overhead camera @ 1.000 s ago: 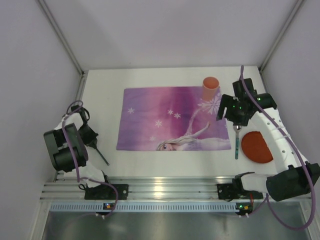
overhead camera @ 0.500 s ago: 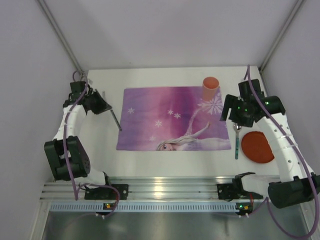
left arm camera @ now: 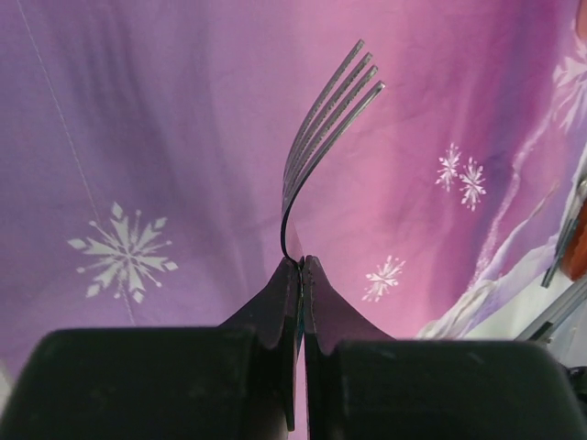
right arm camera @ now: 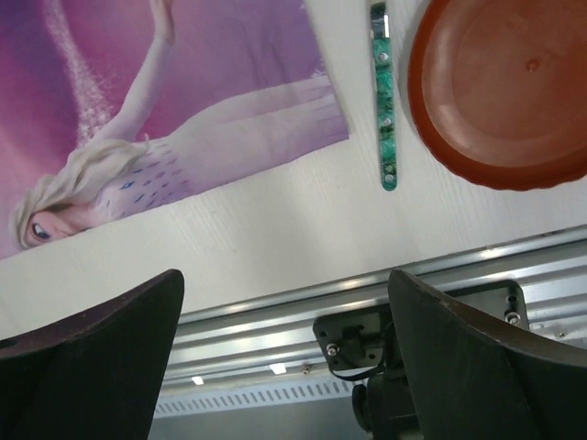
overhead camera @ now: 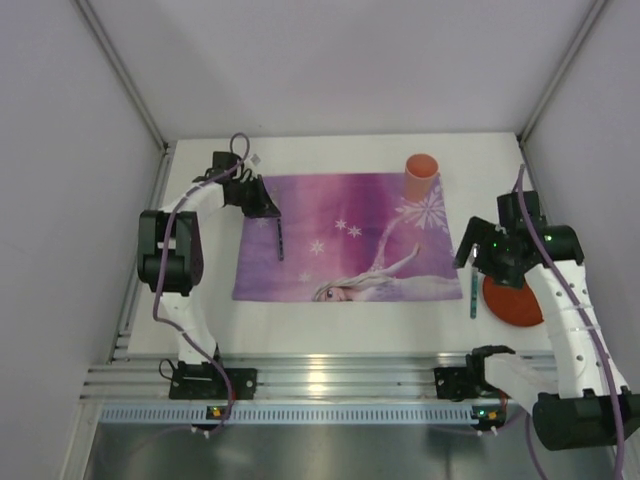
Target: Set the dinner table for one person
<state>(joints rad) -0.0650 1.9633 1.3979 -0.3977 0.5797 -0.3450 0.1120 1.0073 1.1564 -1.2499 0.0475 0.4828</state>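
The white dinner table (overhead camera: 335, 335) fills the middle of the overhead view, running from the arm bases at the bottom up to the back wall, with a purple-pink placemat (overhead camera: 345, 235) spread across its centre. An orange cup (overhead camera: 421, 175) stands on the mat's upper right corner. To the right of the mat, a green-handled utensil (overhead camera: 473, 295) lies on the bare white top, and a red-orange plate (overhead camera: 518, 300) sits just beside it, partly hidden under the right arm. None of these has shifted since half a second ago. The left gripper (left arm camera: 301, 266) has moved: it was then over bare table at the upper left, beyond the mat's left edge, and now it is over the left part of the mat. Its fingers are clenched on the stem of a fork (left arm camera: 326, 119), whose tines point away over the purple cloth. I can't tell whether the fork touches the mat. The right gripper (right arm camera: 284, 280) has dropped toward the lower right, from above the utensil's far end to over the plate's left edge. Its fingers are spread wide and grasp nothing.
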